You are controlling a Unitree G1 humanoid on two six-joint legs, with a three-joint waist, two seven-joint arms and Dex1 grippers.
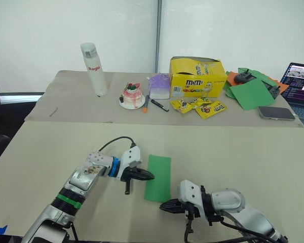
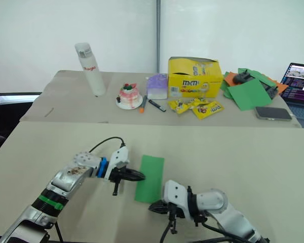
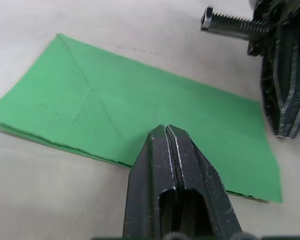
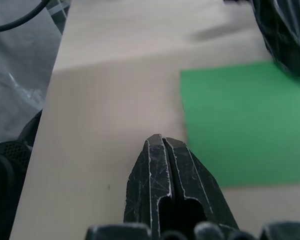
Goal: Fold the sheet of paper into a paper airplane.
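Note:
The sheet of paper [image 1: 159, 174] is a bright green rectangle, folded in half lengthwise, lying flat on the near beige table [image 1: 233, 152]. Diagonal crease lines cross one end of the sheet of paper [image 3: 105, 100]. My left gripper [image 1: 150, 176] is shut, with its tip at the paper's left long edge. My right gripper [image 1: 163, 206] is also shut and rests low on the table just beyond the paper's near short edge, pointing left. In the right wrist view the sheet of paper [image 4: 245, 120] lies just off the tip of the shut fingers [image 4: 160, 165]. Neither gripper holds anything.
On the far table stand a white bottle [image 1: 94, 69], a small cake on a plate [image 1: 132, 95], a yellow M&M's box [image 1: 197, 76] and candy packets [image 1: 202, 107]. Larger green and orange sheets [image 1: 251, 92], a phone [image 1: 276, 113] and a laptop [image 1: 301, 83] lie at the far right.

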